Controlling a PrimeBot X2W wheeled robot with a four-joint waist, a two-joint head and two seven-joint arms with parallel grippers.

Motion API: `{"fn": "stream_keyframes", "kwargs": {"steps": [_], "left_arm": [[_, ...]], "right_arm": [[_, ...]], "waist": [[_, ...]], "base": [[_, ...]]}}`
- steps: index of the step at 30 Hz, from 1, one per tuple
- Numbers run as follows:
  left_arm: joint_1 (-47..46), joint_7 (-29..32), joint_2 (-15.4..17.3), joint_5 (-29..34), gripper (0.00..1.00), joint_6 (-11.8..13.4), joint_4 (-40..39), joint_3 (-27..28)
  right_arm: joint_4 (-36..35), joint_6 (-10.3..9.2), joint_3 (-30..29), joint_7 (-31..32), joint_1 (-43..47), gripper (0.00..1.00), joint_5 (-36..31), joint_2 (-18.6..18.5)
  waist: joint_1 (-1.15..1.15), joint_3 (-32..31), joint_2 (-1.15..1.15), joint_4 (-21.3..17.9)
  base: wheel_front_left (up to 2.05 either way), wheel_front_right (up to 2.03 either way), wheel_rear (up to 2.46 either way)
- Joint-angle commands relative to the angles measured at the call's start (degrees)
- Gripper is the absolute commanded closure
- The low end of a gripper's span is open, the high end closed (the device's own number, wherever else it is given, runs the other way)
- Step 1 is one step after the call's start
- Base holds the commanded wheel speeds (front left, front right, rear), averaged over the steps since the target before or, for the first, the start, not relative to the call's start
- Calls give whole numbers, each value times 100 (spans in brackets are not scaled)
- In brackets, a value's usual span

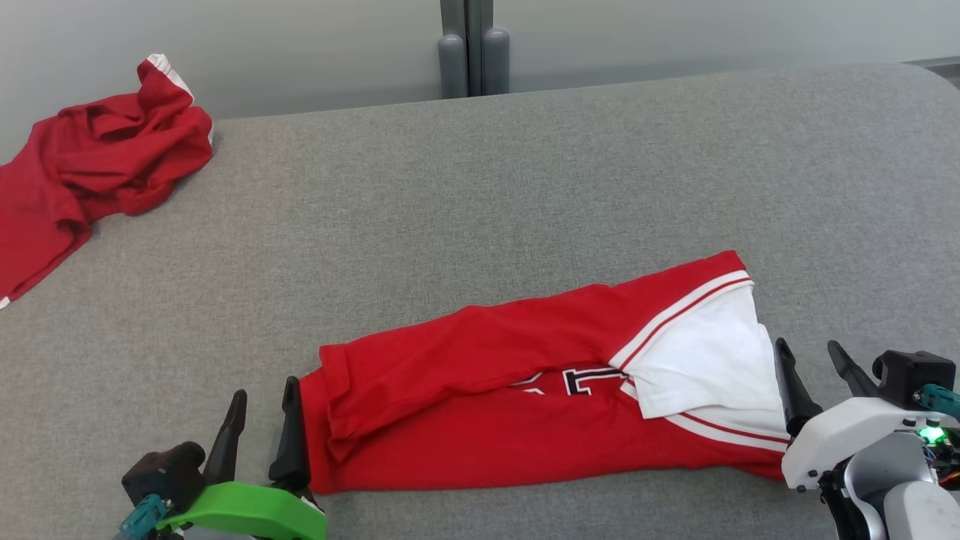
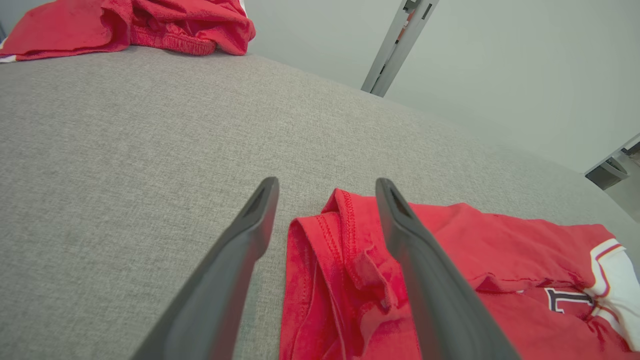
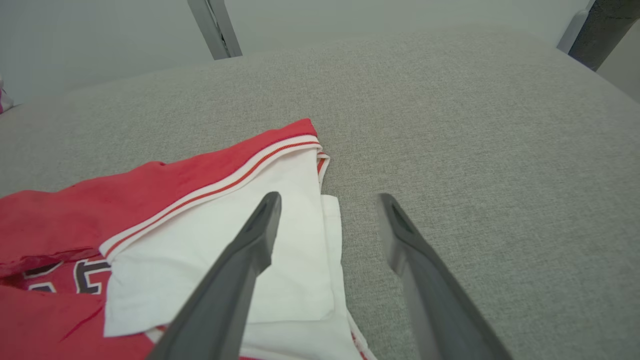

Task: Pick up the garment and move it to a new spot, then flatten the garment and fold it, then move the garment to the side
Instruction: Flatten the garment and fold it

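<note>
The folded garment (image 1: 487,390) lies on the worktop (image 1: 450,202), stretched between the two end effectors. One end sits just right of the left end effector (image 1: 265,388), with the hem reaching in between its fingers. The other end sits just left of the right end effector (image 1: 808,343), whose inner finger is at the cloth's edge. Well ahead and left of the left end effector, a crumpled garment (image 1: 97,165) lies at the worktop's far corner. Ahead of both, behind the far edge, stands a post (image 1: 472,45).
</note>
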Motion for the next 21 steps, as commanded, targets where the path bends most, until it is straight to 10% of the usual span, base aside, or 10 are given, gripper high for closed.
{"fn": "stream_keyframes", "kwargs": {"steps": [1, 21], "left_arm": [[55, -28, -30, 74, 0, 37, 0, 69], [-25, -67, -169, 275, 0, 12, 172, 299]], "right_arm": [[-5, -3, 4, 49, -4, 0, -31, 0], [1954, -4, -62, 662, -1007, 0, -290, -273]], "waist": [[0, -56, 0, 26], [0, -50, 0, 528]], "base": [[0, 0, 0], [0, 0, 0]]}}
